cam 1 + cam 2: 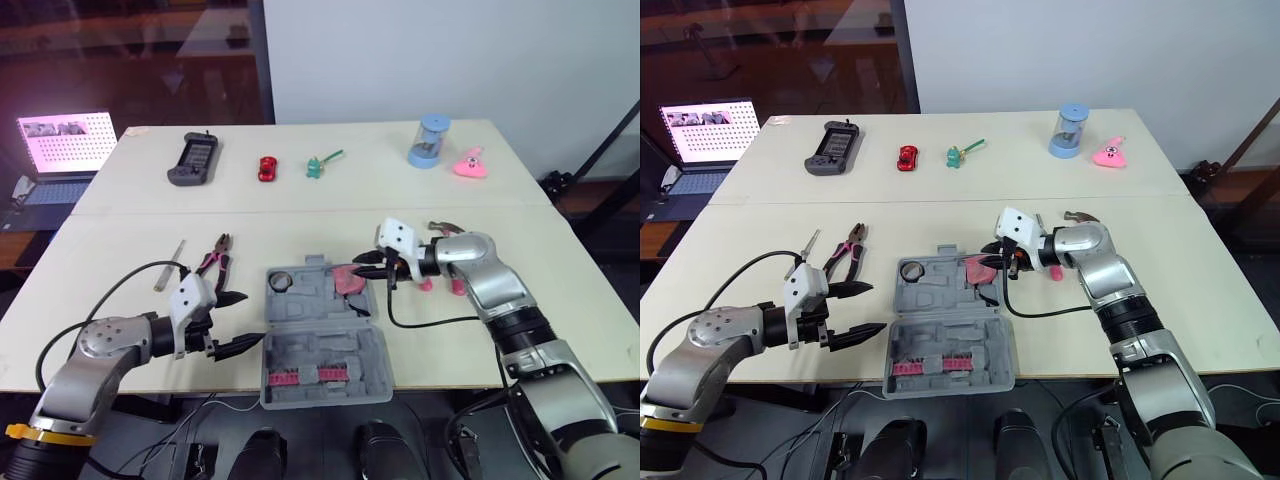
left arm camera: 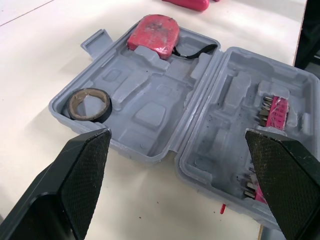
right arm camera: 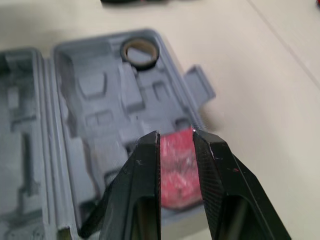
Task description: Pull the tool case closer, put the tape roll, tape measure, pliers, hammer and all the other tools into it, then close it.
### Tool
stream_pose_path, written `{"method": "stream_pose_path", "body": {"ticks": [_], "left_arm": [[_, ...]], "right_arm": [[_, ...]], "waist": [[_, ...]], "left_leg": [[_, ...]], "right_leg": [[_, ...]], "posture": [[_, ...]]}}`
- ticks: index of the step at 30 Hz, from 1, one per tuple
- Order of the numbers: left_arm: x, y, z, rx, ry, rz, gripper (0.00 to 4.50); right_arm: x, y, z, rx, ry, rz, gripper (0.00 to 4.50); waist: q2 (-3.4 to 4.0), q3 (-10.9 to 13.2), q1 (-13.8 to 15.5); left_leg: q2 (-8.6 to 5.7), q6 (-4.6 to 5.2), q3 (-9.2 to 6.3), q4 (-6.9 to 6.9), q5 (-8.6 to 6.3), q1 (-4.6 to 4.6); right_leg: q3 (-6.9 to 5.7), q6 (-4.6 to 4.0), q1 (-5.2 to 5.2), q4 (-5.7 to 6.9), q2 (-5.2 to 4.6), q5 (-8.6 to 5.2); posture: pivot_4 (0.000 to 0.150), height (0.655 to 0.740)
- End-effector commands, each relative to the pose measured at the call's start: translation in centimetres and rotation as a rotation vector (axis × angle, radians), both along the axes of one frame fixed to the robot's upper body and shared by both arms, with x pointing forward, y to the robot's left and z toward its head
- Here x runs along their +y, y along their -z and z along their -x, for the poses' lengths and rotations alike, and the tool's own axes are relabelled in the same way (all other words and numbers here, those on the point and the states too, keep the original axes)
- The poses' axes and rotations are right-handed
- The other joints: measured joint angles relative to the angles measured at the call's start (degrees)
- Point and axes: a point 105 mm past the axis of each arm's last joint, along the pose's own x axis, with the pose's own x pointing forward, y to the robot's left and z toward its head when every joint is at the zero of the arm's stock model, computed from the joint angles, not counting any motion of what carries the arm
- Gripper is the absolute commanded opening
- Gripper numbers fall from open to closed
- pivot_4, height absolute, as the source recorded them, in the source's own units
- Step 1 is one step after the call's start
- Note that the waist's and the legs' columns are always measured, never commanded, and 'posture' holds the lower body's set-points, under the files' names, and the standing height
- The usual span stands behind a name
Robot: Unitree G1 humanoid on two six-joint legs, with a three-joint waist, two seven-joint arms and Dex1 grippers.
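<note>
Tape roll (image 2: 89, 104) and tape measure (image 2: 152, 32) sit in the open case (image 2: 150, 116), pliers (image 1: 213, 262) and hammer (image 1: 1076, 215) not yet packed; left claw (image 1: 251, 318) wide, right claw (image 3: 176, 135) narrow and empty.

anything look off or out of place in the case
Nothing spilled or broken. The tape measure sits in the tool case's far corner with its black strap trailing across the moulded tray, which might catch the lid.

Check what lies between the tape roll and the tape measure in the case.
No tool: only bare moulded recesses of the case separate tape roll and tape measure, seen in the left wrist view.
</note>
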Motion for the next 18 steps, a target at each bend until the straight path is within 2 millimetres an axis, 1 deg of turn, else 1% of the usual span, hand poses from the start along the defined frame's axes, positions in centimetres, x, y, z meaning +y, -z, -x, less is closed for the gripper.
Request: {"method": "stream_pose_path", "body": {"ticks": [1,3,4,5,7,8,10,13,16,18], "left_arm": [[-0.1,-0.8,-0.1,-0.036,0.016,0.001,4.5],[-0.1,-0.8,-0.1,-0.035,0.016,-0.002,4.5],[-0.1,-0.8,-0.1,-0.035,0.017,-0.003,4.5],[-0.1,-0.8,-0.1,-0.034,0.018,-0.003,4.5],[-0.1,-0.8,-0.1,-0.035,0.018,-0.006,4.5],[-0.1,-0.8,0.0,-0.035,0.017,-0.009,4.5],[0.0,-0.9,0.0,-0.035,0.015,-0.011,4.5],[0.2,-1.0,0.1,-0.035,0.012,-0.015,4.5],[0.3,-1.0,0.0,-0.035,0.011,-0.019,4.5],[0.4,-1.1,-0.1,-0.041,0.003,-0.016,4.5]], "right_arm": [[0.3,0.2,-0.7,-0.019,0.006,-0.005,1.03],[0.2,1.3,-1.2,0.012,0.039,-0.013,1.03],[-0.4,2.9,-1.3,0.049,0.076,0.007,1.03],[-0.8,4.0,-1.4,0.074,0.099,0.024,1.03],[-1.7,6.3,-0.9,0.116,0.108,0.086,1.03],[-1.9,7.0,-0.6,0.138,0.104,0.098,1.03],[-1.9,7.3,-0.5,0.183,0.127,0.051,1.03],[-1.9,7.3,-0.8,0.186,0.141,0.026,1.03],[-1.6,6.8,-0.9,0.196,0.133,-0.002,1.03],[-0.9,5.0,-1.3,0.134,0.112,-0.069,1.03]], "waist": [[0.0,0.0,0.0],[0.0,0.0,0.01],[0.0,0.0,-0.04],[0.0,0.0,-0.05],[-0.01,-0.02,0.0],[-0.05,-0.06,0.1],[-0.17,-0.13,0.33],[-0.17,-0.16,0.19],[-0.16,-0.16,0.16],[-0.16,-0.16,0.17]], "left_leg": [[0.0,0.0,0.0,0.0,0.0,0.0],[0.0,0.0,0.0,0.0,0.0,0.0],[0.0,0.0,0.0,0.0,0.0,0.0],[0.0,0.0,0.01,0.0,0.0,0.01],[0.0,0.0,0.02,0.0,0.0,0.08],[0.0,0.0,0.02,0.0,0.0,0.17],[0.0,0.0,0.01,0.0,0.0,0.33],[-0.01,0.0,0.02,0.0,0.0,0.43],[0.0,0.0,0.02,-0.04,0.0,0.52],[0.0,0.0,0.02,-0.04,0.0,0.52]], "right_leg": [[0.0,0.0,0.0,0.0,0.0,0.0],[0.0,0.0,0.0,0.0,0.0,0.0],[0.0,0.0,0.0,0.0,0.0,0.0],[0.01,0.0,0.01,0.0,0.0,0.0],[0.02,0.0,0.07,0.0,0.0,0.0],[0.02,0.0,0.17,0.0,0.01,0.0],[0.01,0.0,0.39,-0.07,0.01,0.0],[0.03,0.02,0.5,-0.11,0.01,0.02],[0.03,0.02,0.55,-0.1,0.01,0.01],[0.04,0.02,0.55,-0.1,0.01,0.01]], "posture": [[0.15,0.6902],[0.15,0.6902],[0.15,0.6902],[0.15,0.6902],[0.15,0.6902],[0.15,0.6902],[0.15,0.6902],[0.15,0.6902],[0.15,0.6902],[0.15,0.6902]]}}
